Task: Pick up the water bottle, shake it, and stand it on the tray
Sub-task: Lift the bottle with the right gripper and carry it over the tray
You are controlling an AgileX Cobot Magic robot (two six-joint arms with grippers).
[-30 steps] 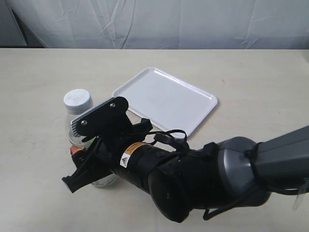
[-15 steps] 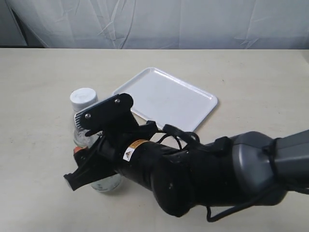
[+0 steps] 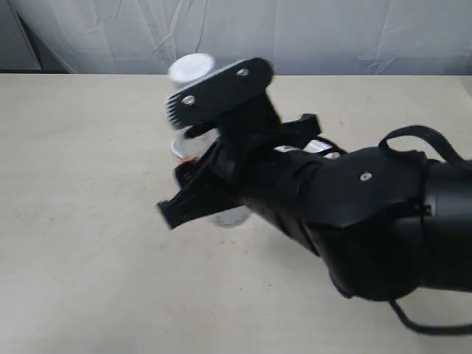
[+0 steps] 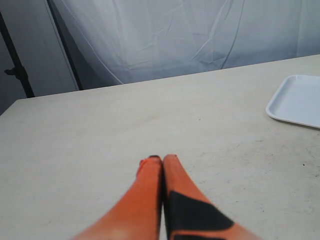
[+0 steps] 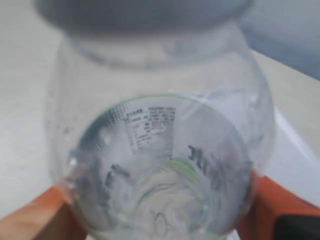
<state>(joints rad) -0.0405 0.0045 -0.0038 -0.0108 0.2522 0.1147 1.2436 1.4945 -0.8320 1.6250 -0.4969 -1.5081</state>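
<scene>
My right gripper (image 3: 210,177) is shut on the water bottle (image 3: 233,215) and holds it in the air, clear of the table. The bottle's white cap (image 3: 190,68) is blurred and points up and away. In the right wrist view the clear bottle (image 5: 160,150) with its dark-lettered label fills the frame between the orange fingers (image 5: 37,217) of the right gripper (image 5: 160,212). The white tray (image 4: 297,100) lies flat on the table; in the exterior view my right arm hides it. My left gripper (image 4: 162,159) is shut and empty, high over bare table.
The big black right arm (image 3: 354,214) covers the middle and right of the exterior view. A beige tabletop (image 3: 74,184) lies all around. A white cloth backdrop (image 3: 332,33) hangs behind the table's far edge.
The right gripper has lifted the bottle off the table and swung it up and to the right, in front of where the tray lay. The bottle now shows motion blur.
</scene>
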